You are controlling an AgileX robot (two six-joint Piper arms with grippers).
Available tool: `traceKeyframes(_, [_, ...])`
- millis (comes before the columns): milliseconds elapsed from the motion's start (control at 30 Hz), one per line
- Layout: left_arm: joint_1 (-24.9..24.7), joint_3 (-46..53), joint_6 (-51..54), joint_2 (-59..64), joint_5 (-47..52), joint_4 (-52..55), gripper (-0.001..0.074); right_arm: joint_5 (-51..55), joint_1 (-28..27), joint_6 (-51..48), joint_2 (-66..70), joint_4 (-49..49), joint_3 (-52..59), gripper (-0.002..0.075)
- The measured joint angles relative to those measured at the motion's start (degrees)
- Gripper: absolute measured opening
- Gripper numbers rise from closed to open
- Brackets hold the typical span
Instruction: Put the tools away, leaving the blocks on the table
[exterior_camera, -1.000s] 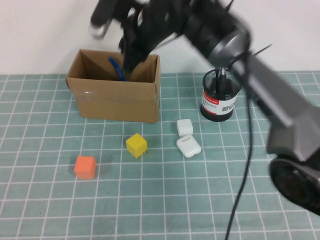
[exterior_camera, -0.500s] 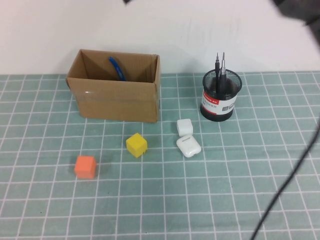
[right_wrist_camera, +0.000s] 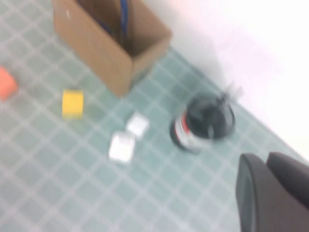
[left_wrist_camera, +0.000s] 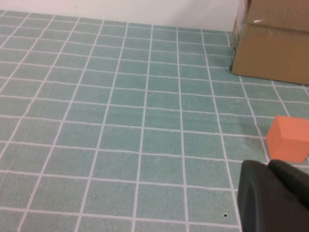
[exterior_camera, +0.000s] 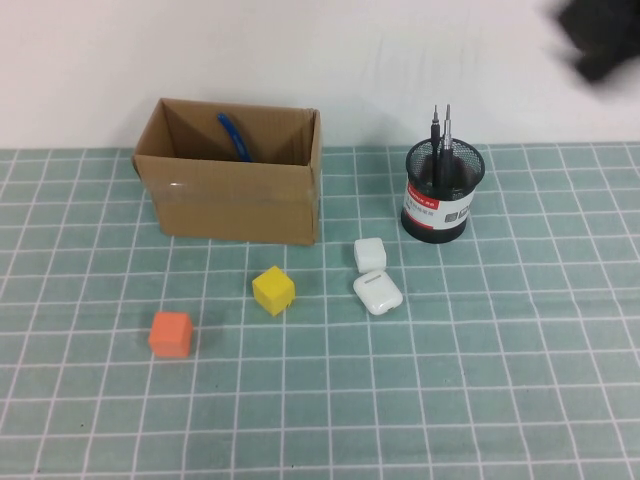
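The blue-handled pliers [exterior_camera: 234, 136] lean inside the open cardboard box [exterior_camera: 230, 205]. Two thin black tools [exterior_camera: 440, 135] stand in the black mesh holder [exterior_camera: 441, 195]. The scissors are hidden from view. The yellow block [exterior_camera: 273, 290] and the orange block [exterior_camera: 170, 333] sit on the teal table [exterior_camera: 480, 380]. My right gripper [right_wrist_camera: 275, 193] is high above the table's right side, and its arm is a blur at the top right of the high view [exterior_camera: 600, 40]. My left gripper [left_wrist_camera: 273, 195] is low over the table, close to the orange block [left_wrist_camera: 288, 139].
Two white rounded cases [exterior_camera: 372, 275] lie between the yellow block and the holder. The box's corner shows in the left wrist view [left_wrist_camera: 270, 43]. A white wall runs behind the table.
My right arm has pulled up and away from over the box to the far upper right. The blue-handled pliers stay in the box. Blocks and cases have not moved.
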Motion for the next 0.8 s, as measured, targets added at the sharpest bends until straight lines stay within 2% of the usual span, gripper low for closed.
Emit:
traceKeyframes(33, [0.0,0.0,0.0,0.0,0.0,0.0,-0.0003,0.0,0.29,0.0,6.74,-0.09,3.93,-0.0007])
traceKeyframes(67, [0.0,0.0,0.0,0.0,0.0,0.0,-0.0003,0.0,0.0,0.0,-7.29,-0.22,7.69,-0.0007])
traceKeyframes(100, [0.0,0.0,0.0,0.0,0.0,0.0,-0.0003,0.0,0.29,0.0,-0.38,-0.22,11.28,-0.0007])
traceKeyframes(333, [0.09,0.0,0.0,0.0,0.0,0.0,-0.0003,-1.5,0.29,2.21,-29.08,0.69,31.19,-0.0007])
traceKeyframes(433, [0.09,0.0,0.0,0.0,0.0,0.0,-0.0003,-15.46,0.29,3.67,-42.84,2.33,40.22,-0.0007])
traceKeyframes(533, [0.09,0.0,0.0,0.0,0.0,0.0,-0.0003,-29.86,0.63,-1.62,-56.27,5.19,50.25,-0.0007])
traceKeyframes(567, [0.09,0.0,0.0,0.0,0.0,0.0,-0.0003,-33.34,0.42,-0.84,-54.78,5.19,53.83,-0.0007])
traceKeyframes(667, [0.09,0.0,0.0,0.0,0.0,0.0,-0.0003,-38.16,0.63,5.44,-61.01,3.56,61.9,-0.0007])
traceKeyframes(800, [0.09,0.0,0.0,0.0,0.0,0.0,-0.0003,-39.6,0.42,9.79,-61.89,2.44,67.87,-0.0007])
